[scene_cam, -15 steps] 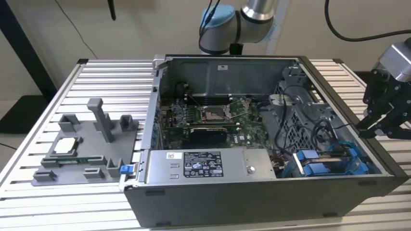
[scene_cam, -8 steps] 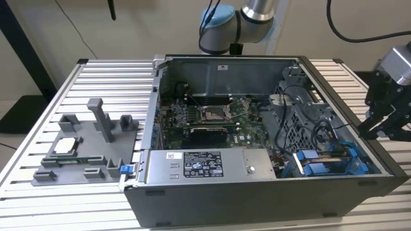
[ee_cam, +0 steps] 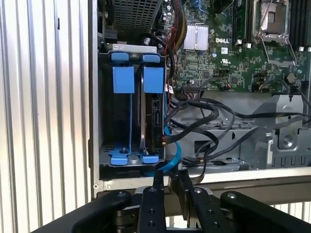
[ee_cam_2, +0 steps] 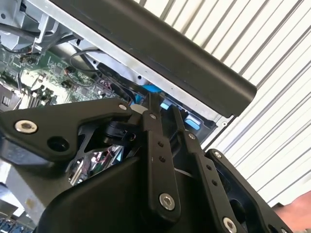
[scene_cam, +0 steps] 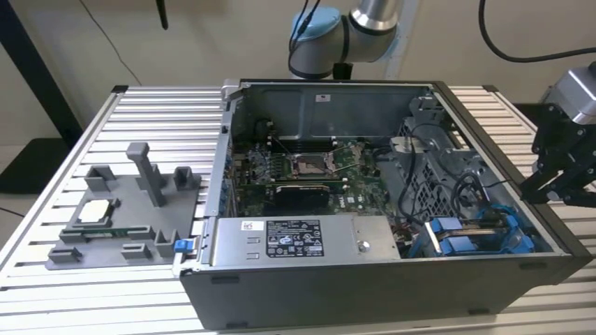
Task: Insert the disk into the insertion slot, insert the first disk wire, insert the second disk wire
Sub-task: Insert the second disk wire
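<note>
In the first wrist view the insertion slot [ee_cam: 106,121] is a grey metal bay in the corner of the open computer case. It holds two blue-framed carriers, and the black disk [ee_cam: 153,116] sits in the one nearer the motherboard. A blue wire [ee_cam: 174,150] curves away from the disk's end. Black wires [ee_cam: 214,119] run from there across the case floor, and I cannot tell which are plugged in. My gripper [ee_cam: 169,175] hangs outside the case wall beside the bay, shut and holding nothing. In the exterior view the gripper [scene_cam: 543,195] hovers beyond the case's right side, near the slot [scene_cam: 479,237].
The case [scene_cam: 373,293] stands on a slatted aluminium table [scene_cam: 93,293]. Inside lie the motherboard [scene_cam: 298,174] and a boxed power supply [scene_cam: 298,241]. A grey plastic fixture [scene_cam: 139,202] with upright posts sits at the exterior view's left. The case's black rim [ee_cam_2: 184,63] passes close by the gripper [ee_cam_2: 163,109].
</note>
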Available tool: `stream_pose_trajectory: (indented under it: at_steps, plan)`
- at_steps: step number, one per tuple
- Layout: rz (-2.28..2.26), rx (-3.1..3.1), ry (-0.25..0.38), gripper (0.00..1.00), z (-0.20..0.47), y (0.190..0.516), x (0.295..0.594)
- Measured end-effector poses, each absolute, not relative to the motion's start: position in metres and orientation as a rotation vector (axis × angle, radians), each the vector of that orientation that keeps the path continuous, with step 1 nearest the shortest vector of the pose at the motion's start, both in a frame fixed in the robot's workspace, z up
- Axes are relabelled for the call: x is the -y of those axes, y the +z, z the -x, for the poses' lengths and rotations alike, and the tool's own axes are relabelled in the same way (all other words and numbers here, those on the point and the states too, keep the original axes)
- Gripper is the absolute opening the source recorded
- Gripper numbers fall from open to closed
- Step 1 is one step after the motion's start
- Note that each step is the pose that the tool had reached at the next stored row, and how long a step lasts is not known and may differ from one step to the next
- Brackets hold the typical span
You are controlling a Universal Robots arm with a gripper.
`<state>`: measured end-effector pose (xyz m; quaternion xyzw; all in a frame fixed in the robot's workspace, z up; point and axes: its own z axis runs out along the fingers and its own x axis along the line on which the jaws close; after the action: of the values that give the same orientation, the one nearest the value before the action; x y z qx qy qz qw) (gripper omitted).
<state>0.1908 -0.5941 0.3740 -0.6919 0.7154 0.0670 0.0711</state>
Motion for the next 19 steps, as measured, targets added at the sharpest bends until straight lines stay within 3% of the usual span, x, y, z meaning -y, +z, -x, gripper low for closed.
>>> stream_pose_trajectory:
  at_steps: [19]
  plan:
    - [2.047, -2.143, 0.238, 1.0, -0.1909, 0.3716, 0.5941]
